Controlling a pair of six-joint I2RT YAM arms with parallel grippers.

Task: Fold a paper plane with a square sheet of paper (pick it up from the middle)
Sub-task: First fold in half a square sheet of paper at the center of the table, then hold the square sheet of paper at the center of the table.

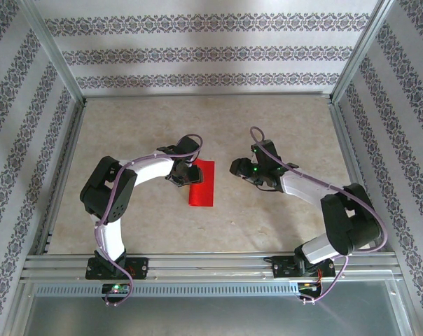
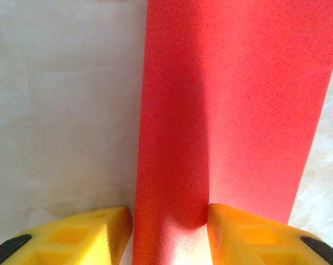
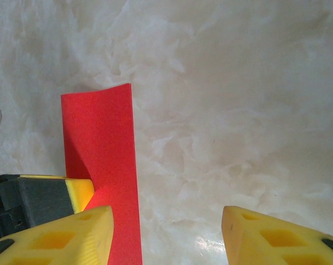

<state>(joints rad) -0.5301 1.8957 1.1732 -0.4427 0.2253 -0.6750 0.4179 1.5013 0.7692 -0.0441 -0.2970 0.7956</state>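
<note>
Striped wallpaper (image 1: pixel 197 52) is ringing the marbled bench (image 1: pixel 197 126); left end effector (image 2: pixel 169 212) and right end effector (image 3: pixel 166 212) are gaping near red paper (image 1: pixel 203 189).

Bright red paper (image 1: pixel 202 183), yellow fingers (image 2: pixel 89 237), marbled beige table (image 1: pixel 267 133)

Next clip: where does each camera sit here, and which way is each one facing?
Top external: above and behind the bases, looking down over the table; both arms show, left gripper at the red paper, right gripper apart from it.
Left wrist: on the left arm, looking down past its own yellow fingers onto the paper.
Right wrist: on the right arm, looking down at the table; its own fingers and one of the left gripper's fingers show.
Both wrist views share the paper.
</note>
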